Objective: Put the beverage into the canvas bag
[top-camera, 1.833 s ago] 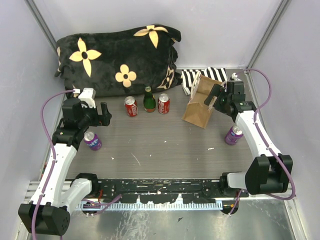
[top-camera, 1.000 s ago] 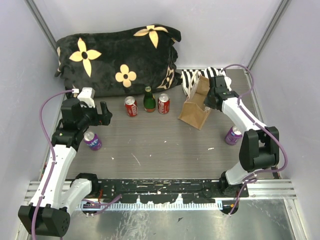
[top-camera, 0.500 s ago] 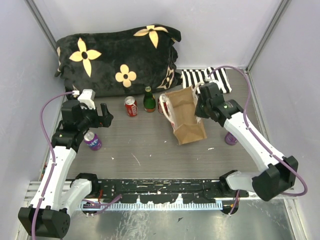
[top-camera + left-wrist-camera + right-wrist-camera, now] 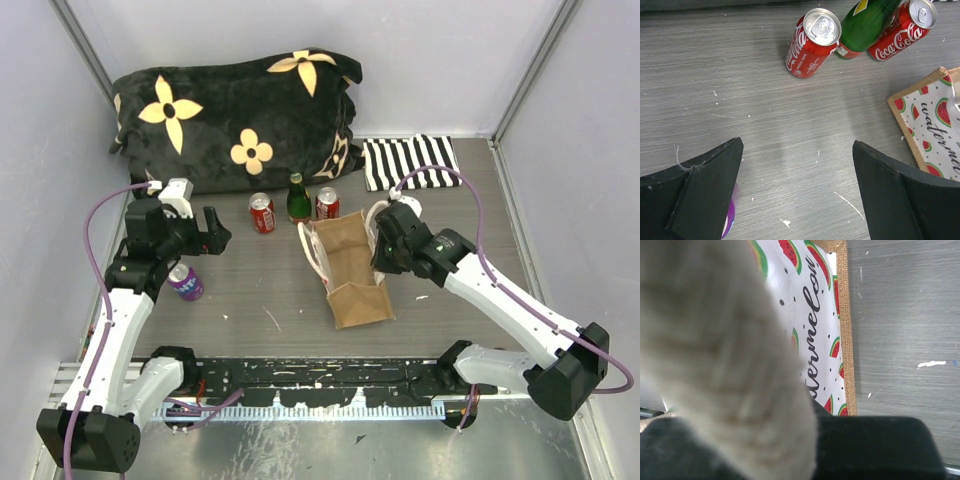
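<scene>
Tan canvas bag [image 4: 352, 285] bears a watermelon print.

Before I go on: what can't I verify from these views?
- Right wrist: a blurred cream handle fills the frame, hiding the jaws of the right gripper; grip unconfirmed.
- Top external: the inside of the canvas bag is out of sight, contents unknown.
- Left wrist: the purple can is a sliver behind a finger of the left gripper; the green bottle is cut by the top edge.

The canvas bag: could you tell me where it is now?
Top view: the canvas bag sits centre-right, in front of the right-hand red can, at the right gripper.
</scene>
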Controlling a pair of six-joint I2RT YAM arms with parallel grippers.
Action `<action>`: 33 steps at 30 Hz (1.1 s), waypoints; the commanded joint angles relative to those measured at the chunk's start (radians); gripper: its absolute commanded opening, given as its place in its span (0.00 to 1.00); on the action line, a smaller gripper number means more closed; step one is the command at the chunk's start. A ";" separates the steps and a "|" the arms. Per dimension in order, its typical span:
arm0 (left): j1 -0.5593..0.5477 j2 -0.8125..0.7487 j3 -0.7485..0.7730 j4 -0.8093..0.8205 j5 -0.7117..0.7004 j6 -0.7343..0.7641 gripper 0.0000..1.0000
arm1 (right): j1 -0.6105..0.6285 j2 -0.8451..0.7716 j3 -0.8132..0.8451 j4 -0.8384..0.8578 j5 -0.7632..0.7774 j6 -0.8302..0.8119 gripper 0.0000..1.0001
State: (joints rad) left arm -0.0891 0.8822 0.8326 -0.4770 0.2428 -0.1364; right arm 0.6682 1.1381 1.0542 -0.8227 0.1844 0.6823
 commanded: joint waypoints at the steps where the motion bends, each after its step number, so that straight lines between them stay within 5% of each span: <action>1: -0.004 0.004 -0.007 0.027 0.030 -0.004 0.98 | 0.071 -0.024 -0.006 0.086 0.079 0.147 0.01; 12: -0.004 0.000 -0.021 0.037 0.029 0.001 0.98 | 0.215 0.034 -0.001 0.108 0.255 0.367 0.01; 28: -0.005 0.003 -0.035 0.044 0.038 0.008 0.98 | 0.241 0.070 -0.073 0.120 0.255 0.413 0.01; 31: -0.004 0.007 -0.033 0.046 0.042 0.008 0.98 | 0.241 0.068 -0.093 0.113 0.256 0.416 0.10; 33: -0.004 0.009 -0.033 0.046 0.046 0.008 0.98 | 0.241 0.064 -0.101 0.112 0.256 0.415 0.29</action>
State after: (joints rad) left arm -0.0898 0.8875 0.8101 -0.4683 0.2657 -0.1341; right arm 0.9024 1.2091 0.9627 -0.7460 0.4030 1.0775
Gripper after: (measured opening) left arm 0.979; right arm 0.147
